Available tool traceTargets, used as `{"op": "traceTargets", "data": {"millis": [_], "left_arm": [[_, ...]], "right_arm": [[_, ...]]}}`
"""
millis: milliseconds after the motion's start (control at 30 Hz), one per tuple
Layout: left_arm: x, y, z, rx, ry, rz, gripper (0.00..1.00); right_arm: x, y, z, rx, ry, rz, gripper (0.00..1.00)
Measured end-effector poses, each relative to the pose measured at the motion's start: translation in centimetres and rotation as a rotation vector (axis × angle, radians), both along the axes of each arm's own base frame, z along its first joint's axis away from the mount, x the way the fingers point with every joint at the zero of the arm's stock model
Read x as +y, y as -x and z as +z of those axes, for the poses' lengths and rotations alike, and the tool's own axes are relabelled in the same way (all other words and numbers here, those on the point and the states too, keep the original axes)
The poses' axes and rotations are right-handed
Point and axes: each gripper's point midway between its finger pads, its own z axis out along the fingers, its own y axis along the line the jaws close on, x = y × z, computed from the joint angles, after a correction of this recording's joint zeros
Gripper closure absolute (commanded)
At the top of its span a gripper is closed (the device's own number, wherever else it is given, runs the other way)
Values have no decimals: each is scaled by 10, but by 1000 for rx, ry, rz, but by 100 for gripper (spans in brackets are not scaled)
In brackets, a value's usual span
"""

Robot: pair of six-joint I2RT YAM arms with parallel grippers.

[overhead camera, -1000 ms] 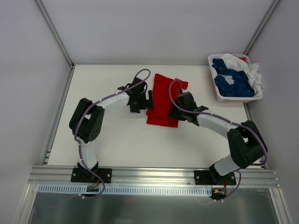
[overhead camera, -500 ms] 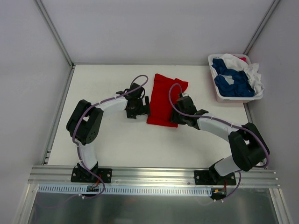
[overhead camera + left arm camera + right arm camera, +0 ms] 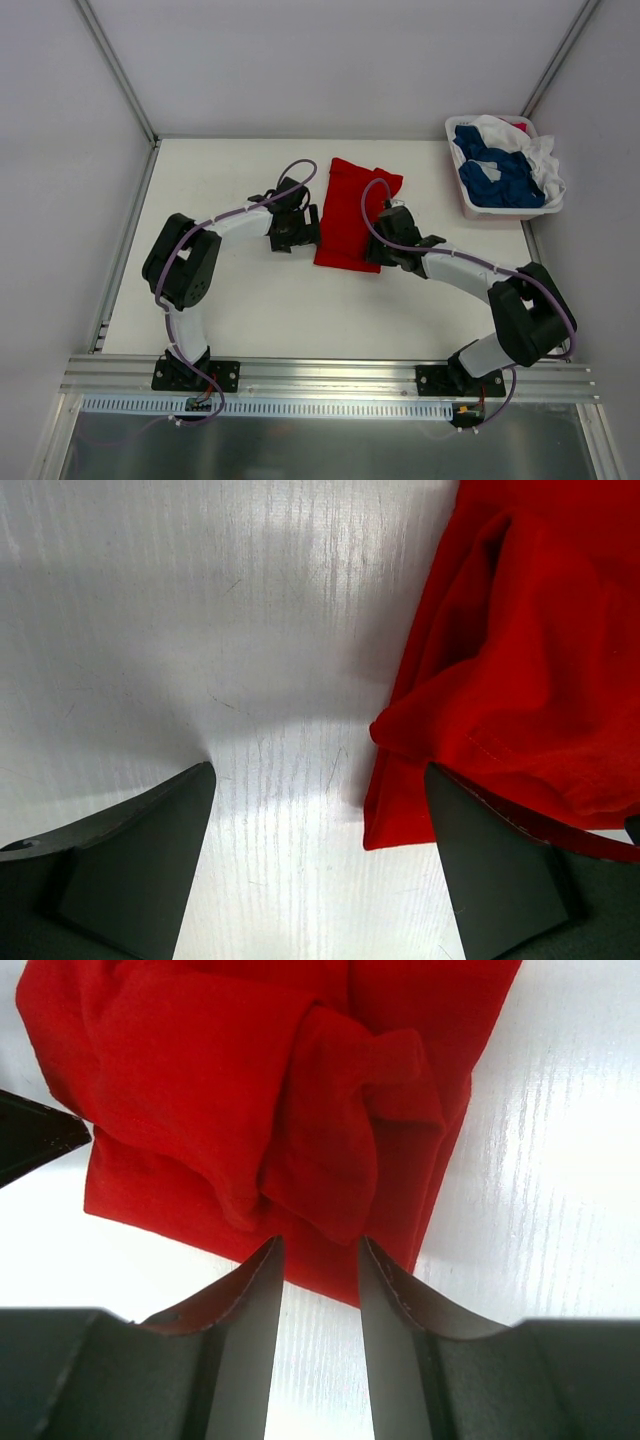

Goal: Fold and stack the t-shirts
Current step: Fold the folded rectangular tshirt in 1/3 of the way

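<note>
A bright red t-shirt [image 3: 350,205] lies folded into a long strip on the white table [image 3: 240,300], between my two arms. My left gripper [image 3: 306,228] is at its left edge, low on the table. In the left wrist view the red t-shirt [image 3: 530,650] fills the right side and my left gripper [image 3: 318,770] stands wide open, its right finger [image 3: 500,870] over the shirt's corner. My right gripper [image 3: 384,243] is at the shirt's near right corner. In the right wrist view the right gripper [image 3: 320,1242] has a narrow gap astride a bunched fold of the red t-shirt [image 3: 200,1090].
A white plastic basket [image 3: 505,208] stands at the back right, holding dark blue t-shirts [image 3: 495,178] and white cloth [image 3: 538,155]. Grey walls with metal rails close the table on the left, back and right. The left gripper's finger [image 3: 30,1140] shows at the right wrist view's left edge.
Both grippers have dropped a little toward the near end of the red shirt and settled at its sides. The right jaws have narrowed slightly. The shirt has not moved.
</note>
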Motion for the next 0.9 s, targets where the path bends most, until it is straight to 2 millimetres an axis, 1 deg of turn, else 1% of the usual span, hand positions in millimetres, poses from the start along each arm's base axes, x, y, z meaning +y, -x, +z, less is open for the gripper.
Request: {"op": "traceTargets", "data": {"millis": [267, 467, 567, 733, 900], "left_arm": [[9, -6, 0, -6, -6, 9, 14], [14, -20, 4, -27, -2, 25, 16], [13, -28, 10, -46, 5, 27, 19], [5, -41, 17, -75, 26, 21, 22], [0, -41, 17, -77, 52, 14, 25]], "right_arm": [[1, -1, -9, 14, 9, -1, 62], [1, -2, -11, 15, 10, -1, 62], [1, -2, -12, 16, 11, -1, 62], [1, -2, -13, 18, 12, -1, 62], [1, -2, -14, 21, 14, -1, 64]]}}
